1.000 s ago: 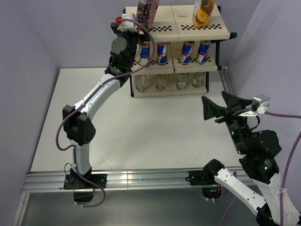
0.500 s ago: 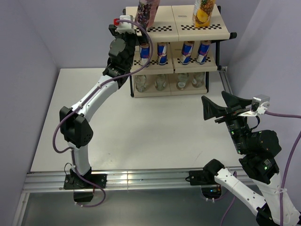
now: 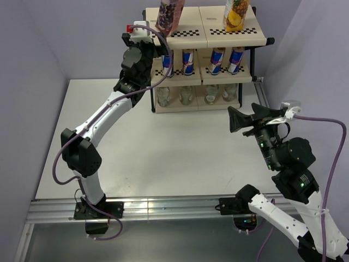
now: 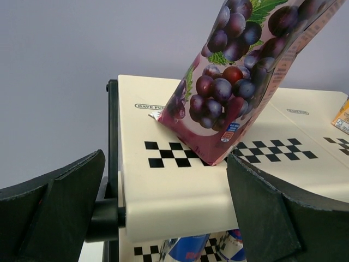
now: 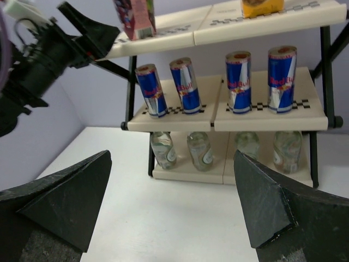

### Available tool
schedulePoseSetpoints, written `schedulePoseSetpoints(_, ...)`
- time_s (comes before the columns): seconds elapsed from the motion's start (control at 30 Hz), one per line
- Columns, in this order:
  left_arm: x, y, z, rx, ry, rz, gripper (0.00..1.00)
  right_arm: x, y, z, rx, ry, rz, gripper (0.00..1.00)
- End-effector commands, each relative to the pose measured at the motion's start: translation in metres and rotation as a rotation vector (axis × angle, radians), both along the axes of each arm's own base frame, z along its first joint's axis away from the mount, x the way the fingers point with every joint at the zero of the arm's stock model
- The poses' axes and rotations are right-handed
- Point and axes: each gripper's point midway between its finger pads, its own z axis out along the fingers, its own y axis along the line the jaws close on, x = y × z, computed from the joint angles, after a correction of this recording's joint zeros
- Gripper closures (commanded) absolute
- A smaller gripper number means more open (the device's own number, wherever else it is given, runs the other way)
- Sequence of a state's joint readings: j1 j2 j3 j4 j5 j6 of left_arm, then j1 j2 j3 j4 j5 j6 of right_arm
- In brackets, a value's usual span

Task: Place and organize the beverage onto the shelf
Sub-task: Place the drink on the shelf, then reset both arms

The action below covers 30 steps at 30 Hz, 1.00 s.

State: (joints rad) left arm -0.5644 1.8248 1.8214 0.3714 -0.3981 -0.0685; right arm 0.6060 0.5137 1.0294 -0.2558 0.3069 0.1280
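Swung L arm (image 3: 76,155) elbow left since prev frames & kept L fingers (image 4: 54,207) at top-left corner of shelf (image 3: 202,23); nudged R fingers (image 3: 238,120) left, over tabletop (image 3: 163,147). Spread wide on both sides, gripping nothing. Sits just ahead of L fingers on top board: purple carton (image 4: 240,71); on right half, yellow carton (image 3: 235,13). Lined up on mid tier: 4 cans (image 3: 188,61); on bottom tier: 4 bottles (image 3: 186,95).

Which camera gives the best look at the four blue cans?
Right wrist view: all four cans stand unobstructed on the middle tier. From overhead they look small, one partly behind the left arm. The left wrist shows only slivers.
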Motion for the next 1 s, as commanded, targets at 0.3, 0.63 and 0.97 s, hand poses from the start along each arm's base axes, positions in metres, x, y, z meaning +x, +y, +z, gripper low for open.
schedulePoseSetpoints(0.3, -0.073, 0.079, 0.031, -0.144, 0.107, 0.168, 0.01, 0.038, -0.003, -0.023, -0.039, 0.196, -0.150, 0.00)
schedulePoseSetpoints(0.63, -0.149, 0.159, -0.022, -0.124, 0.348, 0.395, 0.00, 0.047, -0.010, -0.057, -0.048, 0.302, -0.232, 0.00)
schedulePoseSetpoints(0.97, -0.215, 0.198, -0.110, -0.029, 0.568, 0.431, 0.01, 0.023, -0.045, -0.087, -0.061, 0.356, -0.345, 0.00)
